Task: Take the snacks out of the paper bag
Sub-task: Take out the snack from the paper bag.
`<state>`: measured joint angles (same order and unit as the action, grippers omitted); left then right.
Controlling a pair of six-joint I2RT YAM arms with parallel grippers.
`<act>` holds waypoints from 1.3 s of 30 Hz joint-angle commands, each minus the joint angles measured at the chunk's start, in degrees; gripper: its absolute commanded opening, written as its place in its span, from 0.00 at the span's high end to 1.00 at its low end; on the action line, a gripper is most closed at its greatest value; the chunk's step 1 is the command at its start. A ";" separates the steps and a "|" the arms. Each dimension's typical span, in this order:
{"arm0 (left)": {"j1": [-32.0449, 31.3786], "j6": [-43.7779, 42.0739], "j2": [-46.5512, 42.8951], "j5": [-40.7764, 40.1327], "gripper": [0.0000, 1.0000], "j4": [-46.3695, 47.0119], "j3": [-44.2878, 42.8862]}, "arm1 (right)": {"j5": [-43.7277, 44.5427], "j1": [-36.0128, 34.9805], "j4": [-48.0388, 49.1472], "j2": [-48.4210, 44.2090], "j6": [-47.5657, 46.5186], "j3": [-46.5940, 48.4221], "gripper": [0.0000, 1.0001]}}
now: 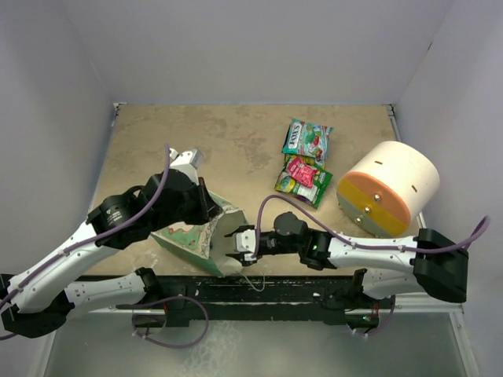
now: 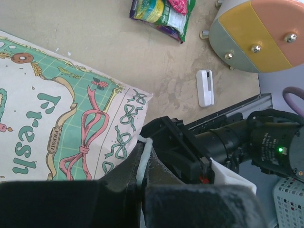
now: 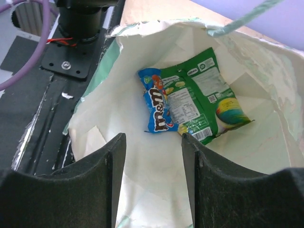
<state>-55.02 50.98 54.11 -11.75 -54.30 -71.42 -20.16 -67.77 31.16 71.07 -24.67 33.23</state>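
So the small mint-green paper bag with the printed ribbon pattern (image 1: 185, 236) lies on its side by the near edge of the table, a bit left of the middle. Its white inside faces the right arm.

The left gripper (image 1: 211, 210) is pinched tight on the bag's cord handle. In the left wrist view you can see its fingers (image 2: 142, 166) squeezed together on the pale mint cord.

The right gripper (image 1: 233, 245) sits right at the bag's mouth with its jaws spread apart, holding nothing. From its wrist camera, two snacks lie flat on the bag's white lining, further in than the fingertips and not touching them. One is a blue glossy M&M's packet (image 3: 156, 102). The other, a green glossy packet with white label panels (image 3: 204, 99), is right beside it and overlaps it. Both line up pretty much with the gap between the two fingers (image 3: 107, 166), with the green one reaching off towards the right finger.

Out on the table, three more snacks sit toward the far edge, right of the middle:
- a green packet with white lettering (image 1: 306, 141)
- a pink packet (image 1: 302, 170) just nearer than that
- a yellow-green packet (image 1: 308, 188), with the pink one lying on top of it

A big cream cylinder with an orange end (image 1: 389, 188) lies on its side by the right edge. A small white stick (image 2: 205, 88) lies near it.
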 commanded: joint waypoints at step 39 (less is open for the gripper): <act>0.14 -4.62 -2.96 9.67 1.00 3.07 0.64 | 13.36 -5.36 42.74 46.25 0.35 14.95 0.40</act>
<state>-55.02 48.18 51.33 -5.28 -55.99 -71.24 -9.54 -72.86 67.92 115.28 -26.00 45.04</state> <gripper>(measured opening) 0.007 0.600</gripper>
